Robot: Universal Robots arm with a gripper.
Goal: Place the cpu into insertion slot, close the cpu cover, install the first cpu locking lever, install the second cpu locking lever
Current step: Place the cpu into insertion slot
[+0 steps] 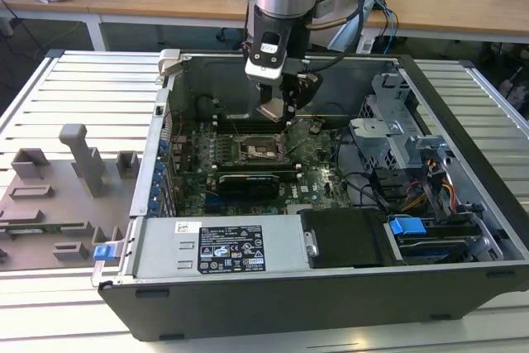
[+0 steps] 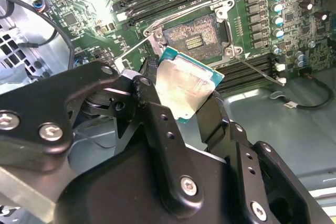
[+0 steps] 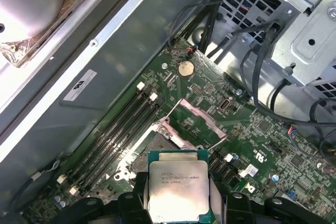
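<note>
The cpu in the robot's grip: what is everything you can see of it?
The cpu is a small flat square chip: a dull silver metal top with faint print, on a thin teal-green base showing as a rim. The gripper is shut on it, black fingers pressing two opposite edges. It hangs tilted above the green motherboard, close to but not in the open insertion slot. Nothing else touches it.

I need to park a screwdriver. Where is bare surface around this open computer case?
The ribbed silver table is bare at the exterior view's left, beyond the grey moulded tray. Inside is crowded: cables by the grey drive cage, and the black gripper holding the silver cpu over the green motherboard.
</note>
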